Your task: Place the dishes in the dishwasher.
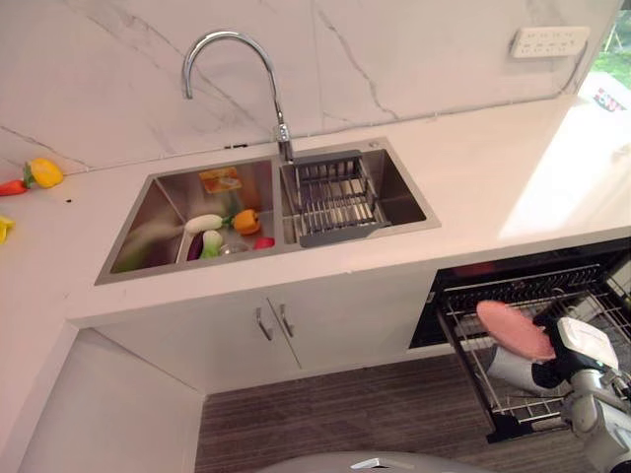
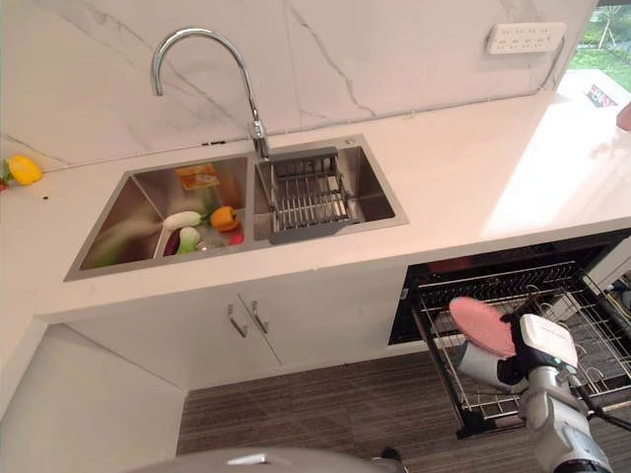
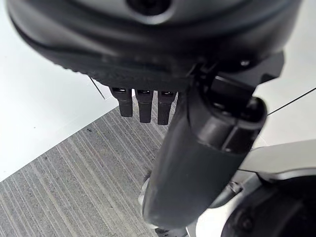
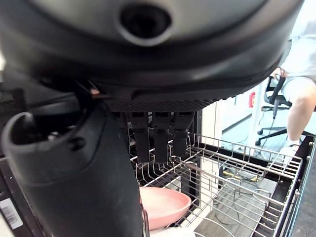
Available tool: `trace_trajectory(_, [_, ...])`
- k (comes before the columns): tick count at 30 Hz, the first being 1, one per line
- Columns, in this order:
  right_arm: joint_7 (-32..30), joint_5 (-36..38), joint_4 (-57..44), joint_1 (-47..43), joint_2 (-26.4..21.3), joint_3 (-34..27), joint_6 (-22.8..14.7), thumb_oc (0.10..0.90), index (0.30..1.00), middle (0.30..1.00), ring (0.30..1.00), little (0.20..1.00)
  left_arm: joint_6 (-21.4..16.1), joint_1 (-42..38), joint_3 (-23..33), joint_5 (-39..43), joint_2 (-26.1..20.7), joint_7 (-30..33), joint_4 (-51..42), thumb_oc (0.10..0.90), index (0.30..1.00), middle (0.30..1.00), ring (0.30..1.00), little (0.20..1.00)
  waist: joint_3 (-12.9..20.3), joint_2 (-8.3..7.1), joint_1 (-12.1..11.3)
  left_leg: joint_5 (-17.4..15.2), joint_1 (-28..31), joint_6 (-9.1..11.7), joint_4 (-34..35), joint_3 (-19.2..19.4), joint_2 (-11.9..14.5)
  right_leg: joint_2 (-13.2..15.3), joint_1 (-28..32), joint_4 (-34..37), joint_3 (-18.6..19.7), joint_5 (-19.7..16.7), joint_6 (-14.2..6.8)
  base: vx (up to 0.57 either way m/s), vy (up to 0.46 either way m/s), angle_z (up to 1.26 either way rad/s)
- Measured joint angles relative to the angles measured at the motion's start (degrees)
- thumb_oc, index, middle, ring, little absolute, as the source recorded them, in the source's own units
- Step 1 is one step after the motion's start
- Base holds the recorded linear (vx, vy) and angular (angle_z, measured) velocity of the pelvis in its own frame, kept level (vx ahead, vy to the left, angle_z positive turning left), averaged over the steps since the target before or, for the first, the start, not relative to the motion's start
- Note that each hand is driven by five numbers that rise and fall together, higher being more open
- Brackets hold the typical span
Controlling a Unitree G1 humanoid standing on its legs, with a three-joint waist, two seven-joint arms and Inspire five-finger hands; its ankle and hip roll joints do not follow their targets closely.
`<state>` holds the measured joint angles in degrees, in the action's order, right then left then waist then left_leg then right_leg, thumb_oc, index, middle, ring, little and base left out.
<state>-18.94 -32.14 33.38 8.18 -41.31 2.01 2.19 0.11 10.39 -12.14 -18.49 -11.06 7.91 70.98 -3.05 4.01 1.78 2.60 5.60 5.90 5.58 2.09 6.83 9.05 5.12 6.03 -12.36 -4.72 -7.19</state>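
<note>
A pink plate (image 1: 515,330) leans tilted in the pulled-out wire rack (image 1: 513,286) of the dishwasher, low on the right under the counter. My right hand (image 1: 560,345) is opening at the plate's right edge. In the right wrist view the plate (image 4: 165,205) shows past the thumb (image 4: 84,177), above the rack's wires (image 4: 232,182), with the fingers (image 4: 155,133) reaching down beside it. My left hand (image 3: 197,158) hangs over the striped floor with its fingers (image 3: 143,106) straight and nothing in it.
The double sink (image 1: 158,192) holds toy vegetables (image 1: 222,232) in its left basin and a wire drainer (image 1: 330,197) in the right, under a tall faucet (image 1: 232,59). A yellow pepper (image 1: 44,172) lies far left. Cabinet doors (image 1: 271,325) are closed. A person (image 4: 301,84) sits beyond the rack.
</note>
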Motion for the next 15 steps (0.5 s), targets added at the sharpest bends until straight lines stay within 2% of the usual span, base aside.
trace_trajectory(6, [-3.2,1.3,-5.2,1.4,-0.1,-7.9,1.5,0.800,0.900,0.900,0.900,0.900,0.3,-0.7,0.1,0.0,0.1,0.0,0.1,0.800,0.900,0.900,0.900,0.900,-0.1,0.07,0.9,0.0,0.4,0.0,0.0,0.5,0.0,0.0,0.0,0.0,0.6,0.0,0.0,0.00,0.009,-0.04])
trace_trajectory(9, [-5.1,1.2,-13.4,7.0,-0.1,-15.4,1.9,0.800,0.900,0.900,0.900,0.900,0.4,-1.2,2.0,0.0,0.5,0.2,0.0,0.800,0.900,0.900,0.900,0.900,-0.1,0.06,1.7,-0.2,0.7,0.1,0.0,1.2,0.0,-0.1,-0.1,0.0,1.3,0.0,0.0,0.00,0.022,-0.08])
trace_trajectory(10, [-5.7,1.1,-14.8,9.0,0.2,-17.3,1.8,0.758,0.836,0.836,0.836,0.836,0.5,-1.4,2.2,0.0,0.5,0.3,0.0,0.800,0.900,0.900,0.900,0.900,-0.1,0.05,1.7,-0.3,0.8,0.2,0.0,1.5,-0.1,-0.1,-0.1,0.0,1.6,0.0,0.0,0.00,0.018,-0.18])
trace_trajectory(11, [-7.6,1.3,-16.1,11.6,1.5,-21.3,1.6,0.562,0.542,0.542,0.542,0.542,0.6,-1.6,2.2,0.1,0.5,0.6,0.0,0.800,0.900,0.900,0.900,0.900,-0.1,-0.02,1.8,-0.5,1.1,0.2,0.0,2.0,0.0,-0.2,-0.2,0.0,2.1,0.0,0.0,0.00,0.016,-0.23])
trace_trajectory(12, [-9.2,1.6,-14.7,11.6,2.0,-22.8,1.6,0.471,0.406,0.406,0.406,0.406,0.6,-1.6,2.2,0.3,0.5,0.7,0.0,0.800,0.900,0.900,0.900,0.900,-0.2,-0.18,2.1,-0.7,1.3,0.2,0.0,2.4,0.0,-0.2,-0.3,0.0,2.5,0.0,0.0,0.00,0.012,-0.23])
trace_trajectory(13, [-10.5,3.1,-12.7,11.3,2.4,-23.6,2.3,0.402,0.302,0.302,0.302,0.302,0.6,-1.5,2.2,0.5,0.5,0.8,0.0,0.800,0.900,0.900,0.900,0.900,-0.3,-0.30,2.4,-0.8,1.4,0.2,0.0,2.6,0.0,-0.2,-0.3,0.0,2.7,0.0,0.0,0.00,0.014,-0.16])
trace_trajectory(15, [-12.6,7.6,-7.0,11.8,4.6,-27.4,5.0,0.400,0.300,0.300,0.300,0.300,0.6,-1.8,2.0,0.5,0.5,1.3,0.0,0.800,0.900,0.900,0.900,0.900,-0.4,-0.62,3.6,-1.0,1.4,0.1,0.0,3.4,0.0,-0.3,-0.8,0.0,3.4,0.0,-0.1,0.01,0.019,-0.16])
